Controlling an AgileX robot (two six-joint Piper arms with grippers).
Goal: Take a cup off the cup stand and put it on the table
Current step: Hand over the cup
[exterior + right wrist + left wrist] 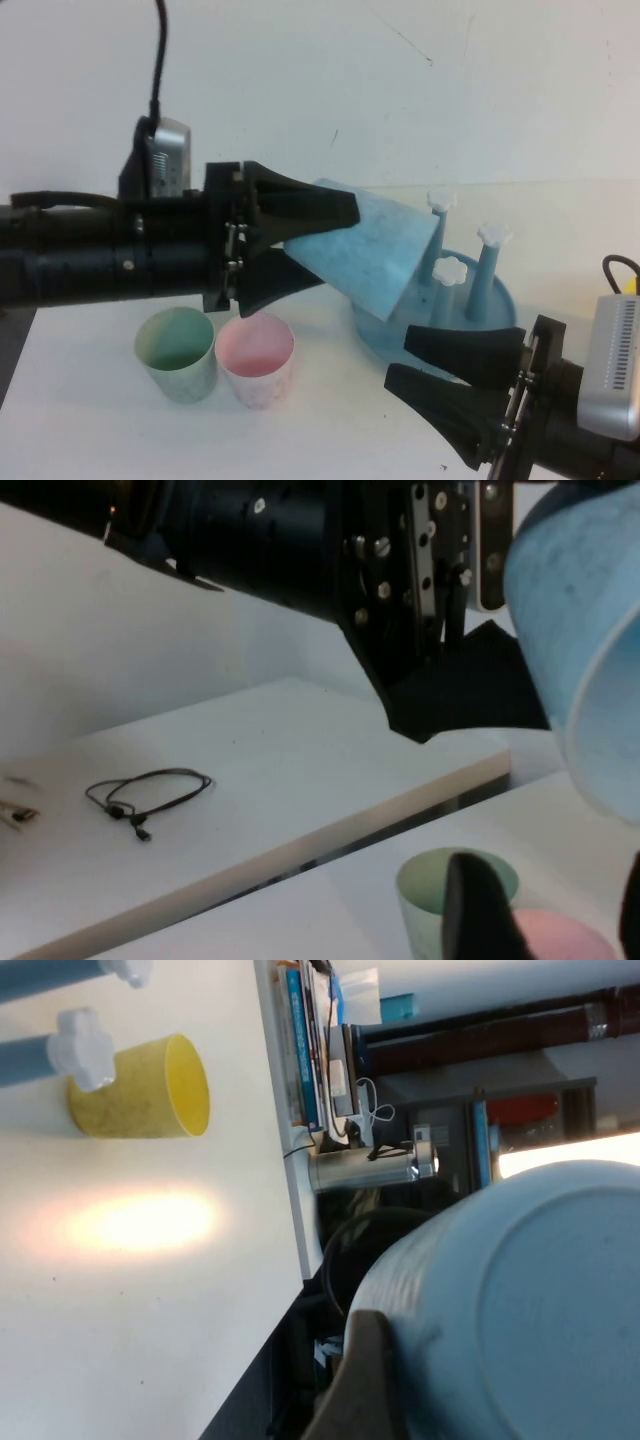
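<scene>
White worktop (pixel 90 420) carries a green cup (pixel 178 353) and a pink cup (pixel 256 359). Above them, the blue cup (pixel 370 255) is gripped, tilted, by the left pincer (pixel 310 245), beside the cup stand (pixel 500 300). At near right, the right pincer (pixel 430 360) is held open, empty.

Setting is a laboratory or robotics workroom: plain white counter (pixel 90 420), loose black cable (pixel 148 795) on an adjoining white bench, cluttered equipment shelving (pixel 340 1050) behind.
</scene>
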